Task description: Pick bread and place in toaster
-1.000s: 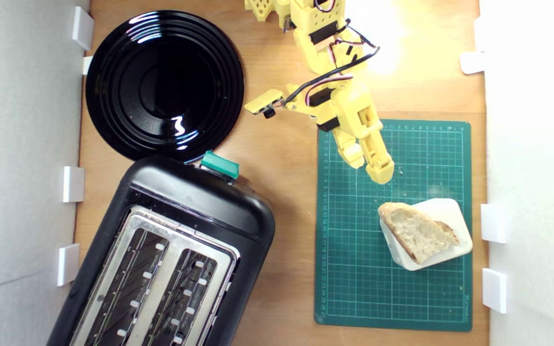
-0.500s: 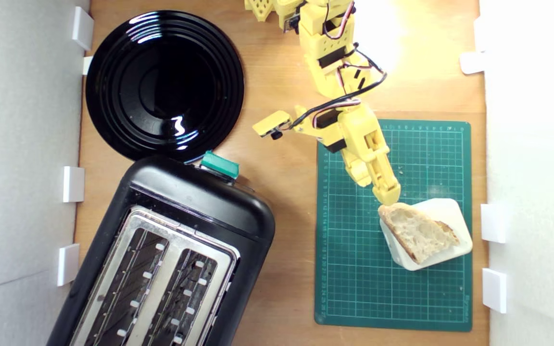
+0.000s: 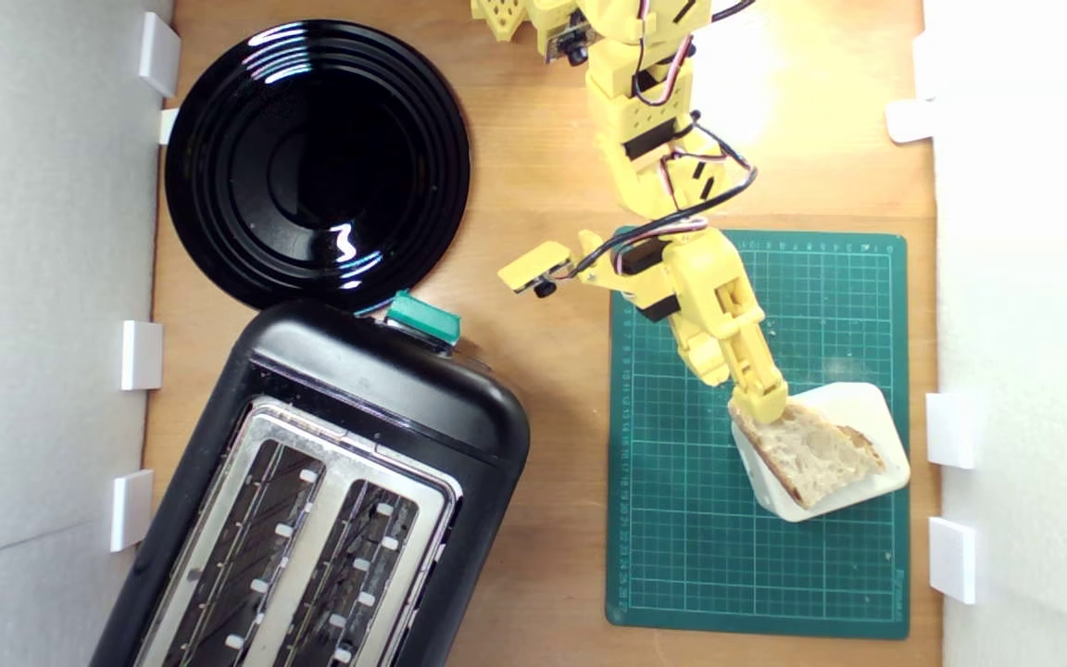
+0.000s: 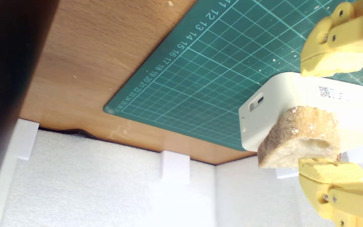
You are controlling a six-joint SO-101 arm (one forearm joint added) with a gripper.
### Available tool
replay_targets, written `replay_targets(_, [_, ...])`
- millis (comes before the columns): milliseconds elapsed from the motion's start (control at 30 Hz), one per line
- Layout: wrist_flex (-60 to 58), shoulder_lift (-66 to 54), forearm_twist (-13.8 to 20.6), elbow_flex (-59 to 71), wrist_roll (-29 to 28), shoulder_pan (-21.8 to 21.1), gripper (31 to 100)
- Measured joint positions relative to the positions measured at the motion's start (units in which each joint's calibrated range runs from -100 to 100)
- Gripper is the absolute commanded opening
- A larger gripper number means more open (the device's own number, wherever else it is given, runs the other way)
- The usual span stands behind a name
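Note:
The bread (image 3: 811, 452), a wedge with pale crumb and brown crust, lies on a cream block (image 3: 860, 404) on the green cutting mat. My yellow gripper (image 3: 759, 402) hangs over the wedge's pointed end. In the wrist view the gripper (image 4: 332, 117) is open. One fingertip (image 4: 332, 63) sits beyond the block and the other fingertip (image 4: 331, 171) right at the pale crumb of the bread (image 4: 299, 136), so bread and block lie between the jaws. The black toaster (image 3: 376, 389) with a silver top and green lever knob (image 3: 422, 318) stands at the exterior view's lower left, both slots empty.
A round black plate (image 3: 316, 162) sits at the exterior view's upper left, touching the toaster's end. The green mat (image 3: 682, 556) covers the right side of the wooden table. White foam walls with small white brackets (image 3: 950, 429) border the table on both sides.
The arm has reached down the mat toward the bread. Its tip went from bare mat to over the wedge's pointed end. Bread and block have not moved.

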Motion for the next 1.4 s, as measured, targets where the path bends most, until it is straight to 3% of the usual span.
replay_targets(1267, [-4.1,8.1,0.5,-8.2,0.1,-1.7,86.8])
replay_targets(1400, [-4.1,8.1,0.8,-8.2,0.1,-1.7,80.5])
